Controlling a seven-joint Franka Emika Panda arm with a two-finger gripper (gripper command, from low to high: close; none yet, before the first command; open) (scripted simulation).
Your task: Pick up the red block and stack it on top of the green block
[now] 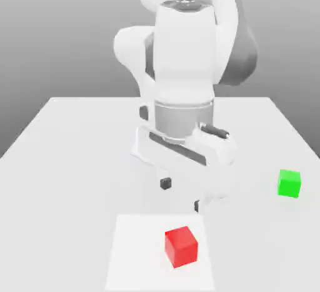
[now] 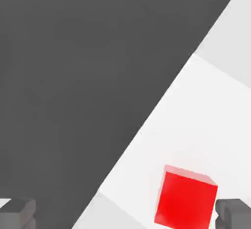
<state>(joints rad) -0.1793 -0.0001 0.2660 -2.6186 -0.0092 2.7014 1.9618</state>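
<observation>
Your gripper (image 1: 181, 195) is hanging above the table with its fingers spread wide and nothing between them.

In the exterior view you've got the red block (image 1: 181, 246) sitting low in the frame, just right of center, on a brighter white square patch (image 1: 134, 253) of the table (image 1: 75, 153). It's below the gripper in the picture and not touching it. The green block (image 1: 289, 183) sits by itself over at the right edge of the frame, about mid-height, well apart from the red one. From the hand view you see the red block (image 2: 186, 201) in the lower right, and the two dark fingertips (image 2: 17, 212) poke in at the bottom corners, one just beside the block.
</observation>
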